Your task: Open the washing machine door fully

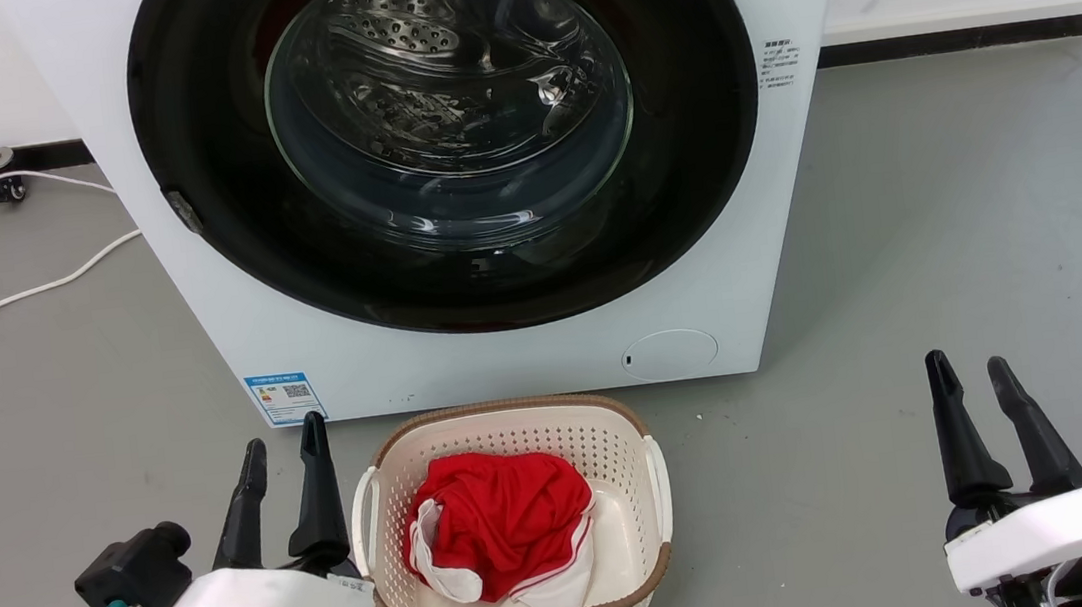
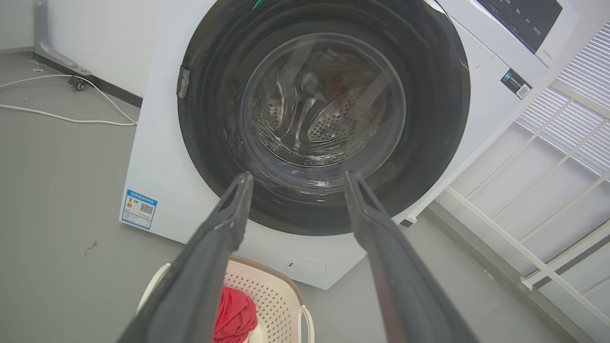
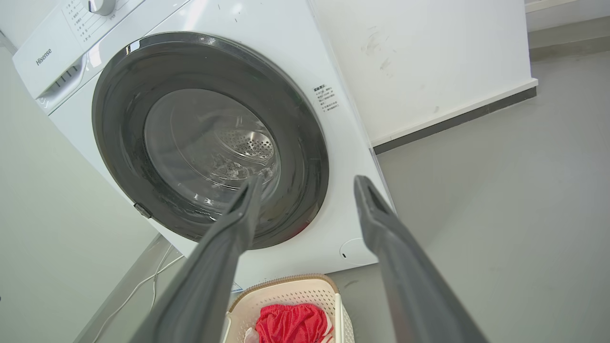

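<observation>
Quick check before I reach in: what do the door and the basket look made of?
Washing machine door: clear bulging centre, likely glass, since the steel drum shows through with sharp highlights; glossy black surround, probably plastic. Basket: matte cream perforated plastic, seemingly, with brown woven-look rim.

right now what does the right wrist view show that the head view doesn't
Right wrist view, not head view: the control panel with its knob along the top of the washing machine.

Head view, not right wrist view: the left hand, open, and a small black wheel by the wall.

Both: the washing machine door, shut against the front, the round cap, the basket holding a red garment, and the right hand, open.
</observation>
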Robot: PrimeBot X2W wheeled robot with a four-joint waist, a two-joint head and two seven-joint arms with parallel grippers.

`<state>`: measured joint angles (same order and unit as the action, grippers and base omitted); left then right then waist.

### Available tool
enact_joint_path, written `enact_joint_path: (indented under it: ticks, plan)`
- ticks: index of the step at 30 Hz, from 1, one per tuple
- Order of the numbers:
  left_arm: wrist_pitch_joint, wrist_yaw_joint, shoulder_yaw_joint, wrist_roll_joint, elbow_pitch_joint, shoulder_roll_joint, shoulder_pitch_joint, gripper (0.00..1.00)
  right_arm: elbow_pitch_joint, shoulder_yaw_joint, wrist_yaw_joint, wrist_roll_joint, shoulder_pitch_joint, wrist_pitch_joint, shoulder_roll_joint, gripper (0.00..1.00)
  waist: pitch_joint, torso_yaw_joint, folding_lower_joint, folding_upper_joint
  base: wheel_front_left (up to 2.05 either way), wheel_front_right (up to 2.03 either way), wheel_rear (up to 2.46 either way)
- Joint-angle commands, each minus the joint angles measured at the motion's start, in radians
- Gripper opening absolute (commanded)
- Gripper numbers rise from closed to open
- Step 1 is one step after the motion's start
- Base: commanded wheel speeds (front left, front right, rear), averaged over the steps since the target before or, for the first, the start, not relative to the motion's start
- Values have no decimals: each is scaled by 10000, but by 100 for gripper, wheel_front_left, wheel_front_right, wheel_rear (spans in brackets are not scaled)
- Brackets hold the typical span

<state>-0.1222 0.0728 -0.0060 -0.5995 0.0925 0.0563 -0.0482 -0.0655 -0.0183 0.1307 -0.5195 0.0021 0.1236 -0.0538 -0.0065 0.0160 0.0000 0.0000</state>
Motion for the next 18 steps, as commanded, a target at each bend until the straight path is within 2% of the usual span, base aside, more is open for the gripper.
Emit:
enact_joint_path:
  ticks: [1,18]
  plan:
    - [-108,-80,-53,372,-167,85,-60,100,178,19,0,390,-7,119,10,100,8,4,0,0,0,0,0]
    - [-525,-316,-382,2188,-178,297,-164,100,159,71,-1,2257,132,521,22,100,35,25,0,0,0,0,0]
